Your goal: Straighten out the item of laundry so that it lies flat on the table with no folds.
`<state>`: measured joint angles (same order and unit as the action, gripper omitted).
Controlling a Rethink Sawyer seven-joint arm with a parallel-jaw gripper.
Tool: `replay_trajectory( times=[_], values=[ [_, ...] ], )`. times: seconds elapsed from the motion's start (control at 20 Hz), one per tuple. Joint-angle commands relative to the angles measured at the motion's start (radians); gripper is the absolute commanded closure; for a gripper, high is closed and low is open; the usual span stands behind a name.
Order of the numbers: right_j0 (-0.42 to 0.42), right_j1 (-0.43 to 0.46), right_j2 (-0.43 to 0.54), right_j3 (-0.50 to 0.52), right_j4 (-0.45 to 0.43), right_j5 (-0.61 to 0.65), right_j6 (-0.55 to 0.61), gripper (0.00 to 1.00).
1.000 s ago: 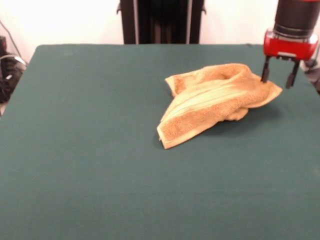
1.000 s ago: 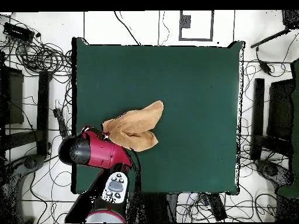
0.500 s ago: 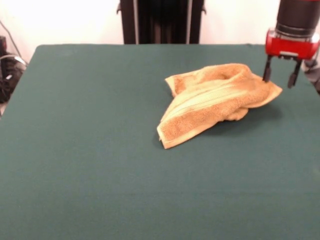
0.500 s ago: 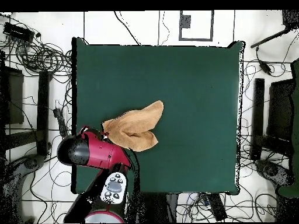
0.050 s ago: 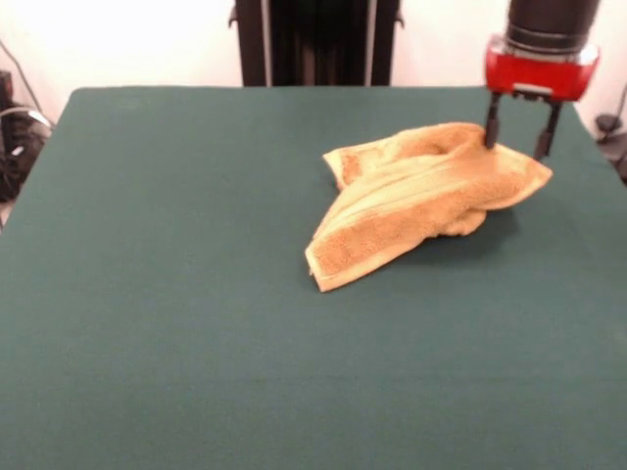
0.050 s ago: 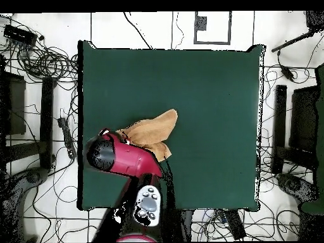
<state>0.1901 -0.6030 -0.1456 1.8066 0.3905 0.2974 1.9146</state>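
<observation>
Here, the crumpled towel (image 5: 421, 201) on the table (image 5: 176, 294) is seen just below the gripper (image 5: 517, 135), whose 2 fingers (image 5: 489, 128) are spread apart, empty.

A: Arm (image 5: 549, 24) posture?
B: Vertical from above, red wrist block low. Gripper (image 5: 519, 137) points straight down (overhead view hides it beneath the arm).
A: Fingers?
B: 2, spread apart.

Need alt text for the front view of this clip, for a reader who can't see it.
A crumpled orange-tan towel lies folded over itself on a dark green table, right of centre. A red and black robot pincer, open, hangs over the towel's far right corner, its two dark fingers pointing down.
</observation>
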Motion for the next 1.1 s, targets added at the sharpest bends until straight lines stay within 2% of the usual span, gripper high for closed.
replay_trajectory(
  times=[0.05, 0.15, 0.3, 0.55, 0.85, 0.95, 1.1],
  values=[
    [-0.042, -0.025, -0.014, -0.115, -0.068, 0.168, 0.068, 0.00],
    [-0.046, -0.038, -0.015, -0.135, -0.080, 0.207, 0.076, 0.00],
    [-0.069, -0.044, 0.016, -0.124, -0.074, 0.169, 0.095, 0.00],
    [-0.128, -0.029, 0.126, -0.014, -0.039, -0.045, 0.150, 0.00],
    [-0.154, -0.016, 0.172, 0.032, -0.041, -0.181, 0.211, 0.00],
    [-0.116, -0.012, 0.121, 0.013, -0.033, -0.160, 0.221, 0.00],
    [-0.116, -0.008, 0.110, 0.003, -0.022, -0.073, 0.198, 0.00]
  ],
)
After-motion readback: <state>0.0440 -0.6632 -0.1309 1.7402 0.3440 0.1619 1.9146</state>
